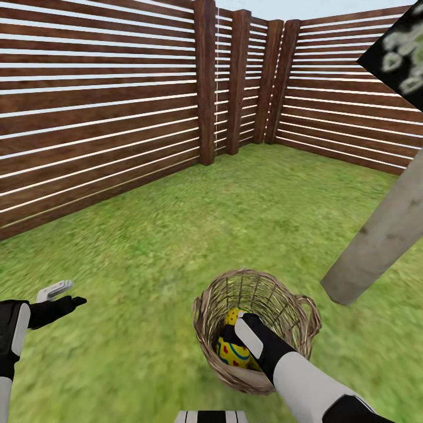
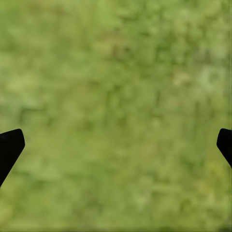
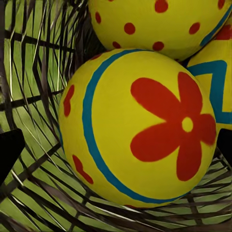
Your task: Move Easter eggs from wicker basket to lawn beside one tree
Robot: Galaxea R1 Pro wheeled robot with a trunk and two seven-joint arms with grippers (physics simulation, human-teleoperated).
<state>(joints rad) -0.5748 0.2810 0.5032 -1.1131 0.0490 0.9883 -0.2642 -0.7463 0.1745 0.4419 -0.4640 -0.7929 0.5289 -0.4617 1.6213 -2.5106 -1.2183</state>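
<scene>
The wicker basket [image 1: 294, 317] stands on the lawn [image 1: 176, 247] close in front of me, left of the tree trunk [image 1: 382, 235]. My right gripper [image 1: 236, 330] reaches down into the basket among the yellow Easter eggs [image 1: 230, 354]. In the right wrist view, three eggs lie against the wicker wall [image 3: 34, 72]. The nearest egg [image 3: 140, 130] has a red flower and a blue band. A red-dotted egg [image 3: 154, 24] and a blue-zigzag egg [image 3: 217, 72] sit behind it. The right gripper [image 3: 116, 150] is open, its fingertips wide on either side of the nearest egg. My left gripper [image 1: 71, 294] hangs open over grass, holding nothing [image 2: 116, 145].
A brown slatted fence [image 1: 100, 117] closes off the garden to the left and behind, with thick posts [image 1: 205, 82] at the corner. Dark foliage [image 1: 399, 53] shows at the upper right. Open grass lies between the basket and the fence and around the trunk's base.
</scene>
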